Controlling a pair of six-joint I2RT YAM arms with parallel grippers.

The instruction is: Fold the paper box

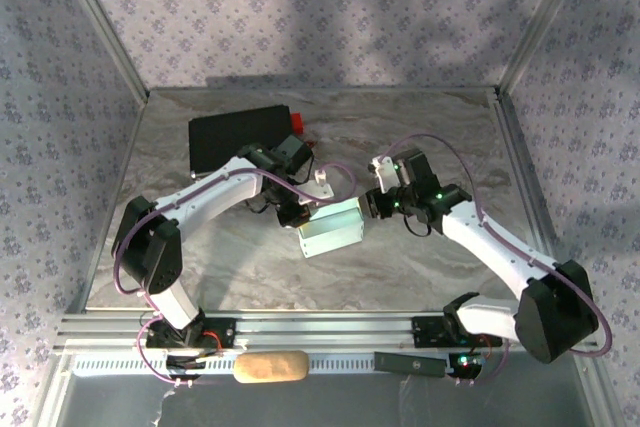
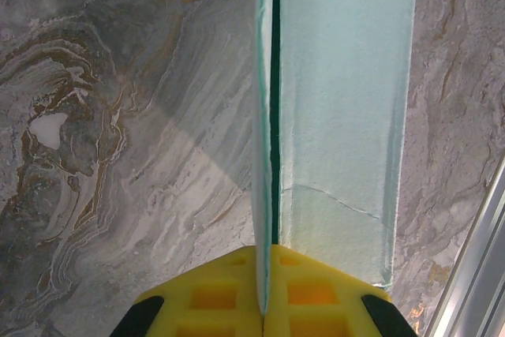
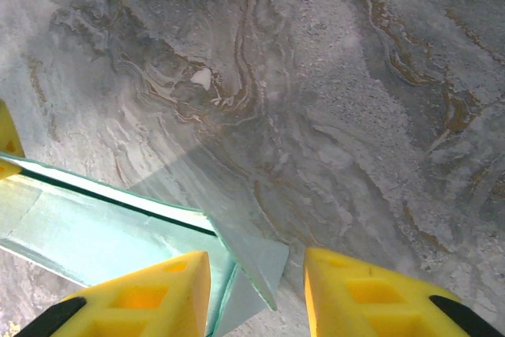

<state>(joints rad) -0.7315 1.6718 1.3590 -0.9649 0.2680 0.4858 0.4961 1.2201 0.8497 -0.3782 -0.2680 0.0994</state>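
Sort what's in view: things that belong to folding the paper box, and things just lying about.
Job in hand:
paper box
left gripper, pinching its wall
right gripper, open beside it

Lying about:
black case with red end
tan lump

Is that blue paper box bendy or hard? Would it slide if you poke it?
Probably bendy: the paper box has thin card walls with a crease showing. Likely very light, since the left gripper pinches one thin edge. A poke might slide or dent it on the smooth table.
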